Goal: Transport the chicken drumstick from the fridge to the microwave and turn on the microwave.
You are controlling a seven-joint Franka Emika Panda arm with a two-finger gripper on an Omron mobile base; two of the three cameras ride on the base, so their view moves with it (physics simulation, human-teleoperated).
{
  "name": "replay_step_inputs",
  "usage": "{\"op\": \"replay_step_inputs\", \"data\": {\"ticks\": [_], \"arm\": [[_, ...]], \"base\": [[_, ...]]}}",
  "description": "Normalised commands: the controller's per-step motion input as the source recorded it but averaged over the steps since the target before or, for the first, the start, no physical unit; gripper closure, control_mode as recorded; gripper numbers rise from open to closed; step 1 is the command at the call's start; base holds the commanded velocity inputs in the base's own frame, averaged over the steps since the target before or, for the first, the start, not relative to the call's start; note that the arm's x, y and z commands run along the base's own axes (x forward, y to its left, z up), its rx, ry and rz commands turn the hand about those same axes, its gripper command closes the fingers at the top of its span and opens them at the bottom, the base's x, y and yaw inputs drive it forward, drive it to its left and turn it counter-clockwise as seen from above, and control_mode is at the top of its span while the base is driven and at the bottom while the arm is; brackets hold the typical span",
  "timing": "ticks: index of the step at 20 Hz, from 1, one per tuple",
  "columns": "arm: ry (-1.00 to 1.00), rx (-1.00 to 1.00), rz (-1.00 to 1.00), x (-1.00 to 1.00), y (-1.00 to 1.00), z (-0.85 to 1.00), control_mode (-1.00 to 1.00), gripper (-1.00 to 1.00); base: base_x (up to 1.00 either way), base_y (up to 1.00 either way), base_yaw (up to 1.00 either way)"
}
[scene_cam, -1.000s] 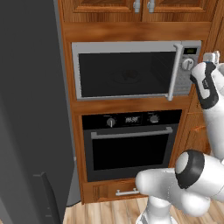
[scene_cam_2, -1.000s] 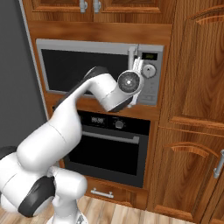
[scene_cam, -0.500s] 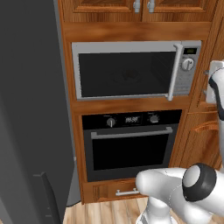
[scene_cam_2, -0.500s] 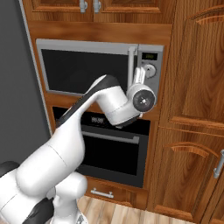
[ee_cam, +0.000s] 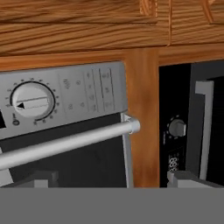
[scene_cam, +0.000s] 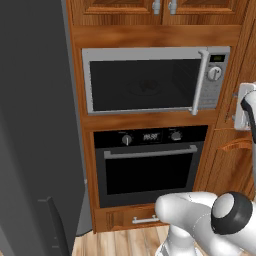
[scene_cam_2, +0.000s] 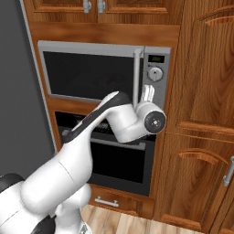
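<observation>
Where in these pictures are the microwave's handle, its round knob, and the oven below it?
Microwave handle (scene_cam: 199,82), left base view: middle of the vertical silver bar.
Knob (scene_cam_2: 156,73), right base view: centre of the round dial on the side panel.
Oven (scene_cam: 150,172), left base view: its dark window.

One microwave (scene_cam: 150,82) with one bar handle (scene_cam: 199,82), one round knob (scene_cam: 214,73) and one small display (scene_cam: 217,58). One black oven (scene_cam: 150,162) with two knobs and one handle (scene_cam: 150,152). One fridge (scene_cam: 35,130). Two cabinet handles (scene_cam: 163,6) above. One drawer (scene_cam: 131,218) below.
</observation>
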Motion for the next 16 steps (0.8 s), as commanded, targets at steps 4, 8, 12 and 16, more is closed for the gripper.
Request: {"op": "replay_step_inputs", "data": {"ticks": [4,8,12,16], "arm": [[0.00,0.12,0.00,0.34,0.00,-0.60,-1.00,-1.00],[0.01,0.08,0.00,0.41,-0.01,-0.45,-1.00,-1.00],[0.05,0.03,0.00,0.46,-0.14,-0.28,-1.00,-1.00],[0.00,0.03,0.00,0.26,-0.22,-0.14,-1.00,-1.00]], "base": [[0.00,0.00,0.00],[0.00,0.00,0.00],[0.00,0.00,0.00],[0.00,0.00,0.00]]}}
